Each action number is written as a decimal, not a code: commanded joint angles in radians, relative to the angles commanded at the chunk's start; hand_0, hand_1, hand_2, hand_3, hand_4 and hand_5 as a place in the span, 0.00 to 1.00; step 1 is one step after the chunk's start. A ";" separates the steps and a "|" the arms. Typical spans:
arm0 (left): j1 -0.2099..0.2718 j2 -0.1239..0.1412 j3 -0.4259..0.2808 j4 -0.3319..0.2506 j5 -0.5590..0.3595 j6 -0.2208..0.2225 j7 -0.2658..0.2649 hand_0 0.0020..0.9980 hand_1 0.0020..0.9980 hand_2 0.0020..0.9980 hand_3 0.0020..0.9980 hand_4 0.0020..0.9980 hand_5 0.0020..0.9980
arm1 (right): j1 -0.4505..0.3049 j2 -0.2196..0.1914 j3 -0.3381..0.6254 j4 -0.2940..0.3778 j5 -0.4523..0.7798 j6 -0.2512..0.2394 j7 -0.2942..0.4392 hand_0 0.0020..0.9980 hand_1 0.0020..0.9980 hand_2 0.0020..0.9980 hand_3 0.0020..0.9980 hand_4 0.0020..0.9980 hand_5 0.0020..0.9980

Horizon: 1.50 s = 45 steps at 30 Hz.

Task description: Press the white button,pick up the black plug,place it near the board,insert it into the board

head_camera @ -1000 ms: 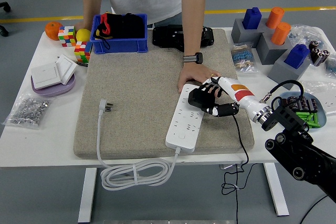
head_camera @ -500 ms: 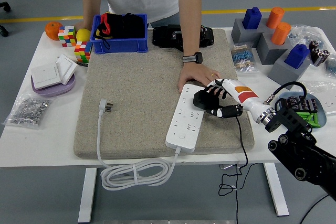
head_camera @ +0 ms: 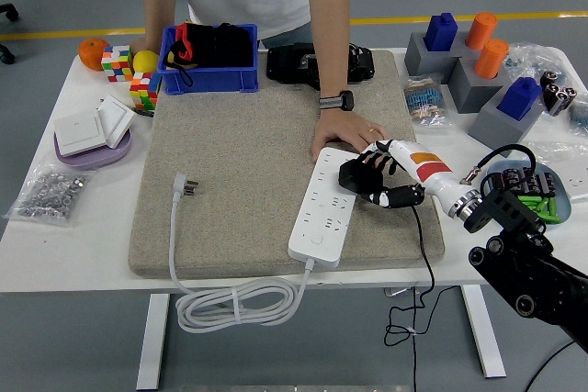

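On a grey felt mat [head_camera: 248, 162], a white power strip [head_camera: 323, 211] lies under the robot's right hand [head_camera: 366, 178], fingers curled around the black plug; a person's hand [head_camera: 336, 135] steadies its far end. The strip's plug [head_camera: 186, 186] lies well left. No lettering is legible.

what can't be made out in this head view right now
- White button on the power strip: its far end is covered by the right robot hand and the person's hand, so contact is hidden.
- Black plug: not clearly visible; the robot hand's dark fingers mask much of it.
- Blue bin contents: dark, tangled, too small.
- Left robot hand: outside the frame.
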 joint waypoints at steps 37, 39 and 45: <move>-0.002 0.000 0.002 0.000 0.000 0.000 0.001 0.74 0.72 0.70 0.77 0.69 0.29 | 0.007 0.002 -0.002 -0.016 -0.006 -0.010 0.013 0.45 0.46 0.49 0.57 0.85 0.00; -0.002 0.000 0.002 0.000 0.001 0.000 0.001 0.74 0.72 0.70 0.77 0.69 0.29 | 0.008 0.002 -0.002 -0.015 -0.007 -0.007 0.009 0.45 0.46 0.49 0.57 0.85 0.00; -0.001 -0.001 0.003 0.000 0.000 0.000 0.001 0.74 0.72 0.70 0.77 0.68 0.29 | 0.008 0.002 -0.003 -0.018 -0.013 -0.002 0.002 0.47 0.48 0.50 0.58 0.87 0.00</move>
